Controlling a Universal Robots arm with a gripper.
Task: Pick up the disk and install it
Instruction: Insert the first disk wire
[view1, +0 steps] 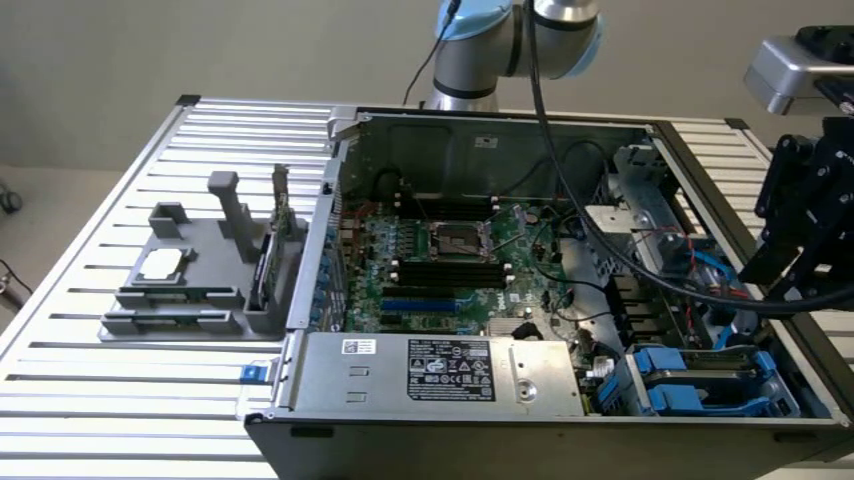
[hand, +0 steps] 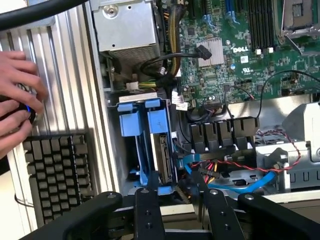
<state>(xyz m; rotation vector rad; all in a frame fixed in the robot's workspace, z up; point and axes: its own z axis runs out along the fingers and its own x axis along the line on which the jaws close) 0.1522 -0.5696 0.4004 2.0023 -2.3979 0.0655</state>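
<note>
The disk (hand: 164, 152) stands on edge in its blue carrier (hand: 131, 125) inside the drive bay at a front corner of the open computer case. In the exterior view the disk (view1: 697, 372) sits low at the case's right end, between blue plastic pieces. My gripper (hand: 184, 212) hovers over that bay with its two black fingers (hand: 148, 212) apart and nothing between them. In the exterior view my gripper (view1: 787, 250) hangs above the right side of the case, clear of the disk.
The motherboard (view1: 441, 255) fills the case floor, and black cables (view1: 627, 270) cross the right half. A power supply (view1: 447, 370) lies along the front. A grey fixture (view1: 180, 285) holds parts on the slatted table (view1: 120, 400). A person's hands (hand: 15, 100) rest beside a keyboard (hand: 55, 175).
</note>
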